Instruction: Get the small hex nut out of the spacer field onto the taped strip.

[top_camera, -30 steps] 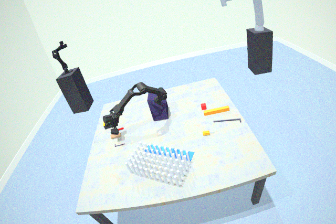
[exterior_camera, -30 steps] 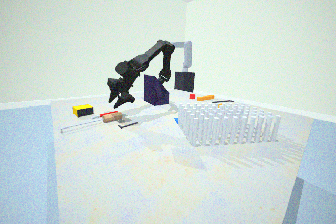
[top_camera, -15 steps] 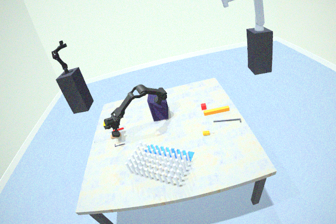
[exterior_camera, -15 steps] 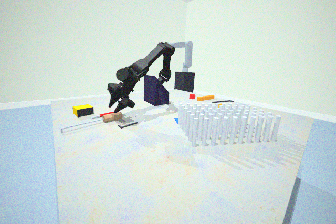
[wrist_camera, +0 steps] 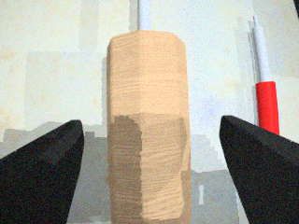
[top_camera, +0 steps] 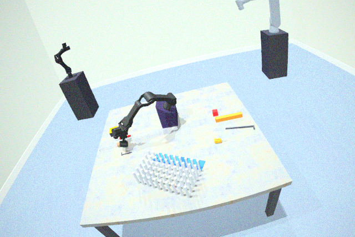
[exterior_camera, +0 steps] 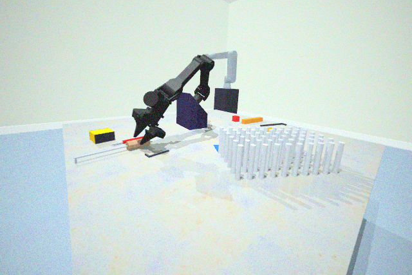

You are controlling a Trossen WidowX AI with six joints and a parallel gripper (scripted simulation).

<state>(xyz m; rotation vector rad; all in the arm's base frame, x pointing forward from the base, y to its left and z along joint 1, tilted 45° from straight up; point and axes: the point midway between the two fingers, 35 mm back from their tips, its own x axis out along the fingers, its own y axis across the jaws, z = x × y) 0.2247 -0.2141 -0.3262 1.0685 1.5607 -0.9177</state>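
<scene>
Top: pincer (top_camera: 123, 141) (exterior_camera: 139, 140) (wrist_camera: 152, 129) over the hook's handle (top_camera: 118, 144) (exterior_camera: 132, 145) (wrist_camera: 149, 93), well apart from the spacers (top_camera: 172, 174) (exterior_camera: 282, 155); nut indiscernible. Exterior: pale table (top_camera: 229, 154) (exterior_camera: 166, 218), blue floor (top_camera: 315, 108) (exterior_camera: 29, 198). Wrist: jaws open, gaps both sides of the handle.

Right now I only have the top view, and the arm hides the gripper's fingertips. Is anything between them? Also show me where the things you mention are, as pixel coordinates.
Observer: The wrist view shows the wooden handle (top_camera: 117, 144) (exterior_camera: 132, 145) (wrist_camera: 148, 93) between the fingers of the open gripper (exterior_camera: 141, 138) (wrist_camera: 152, 129), with a visible gap on each side.
Operator: And the rod's far end is faint to me. Is it plain or bent?
Observer: Bent. The exterior view shows the thin rod (exterior_camera: 100, 154) ending in a short hook that points down toward the table.
Operator: What's the yellow thing behind the gripper?
Observer: In the exterior view it is a block (top_camera: 113, 130) (exterior_camera: 102, 134) with a yellow top and a dark long side.
</scene>
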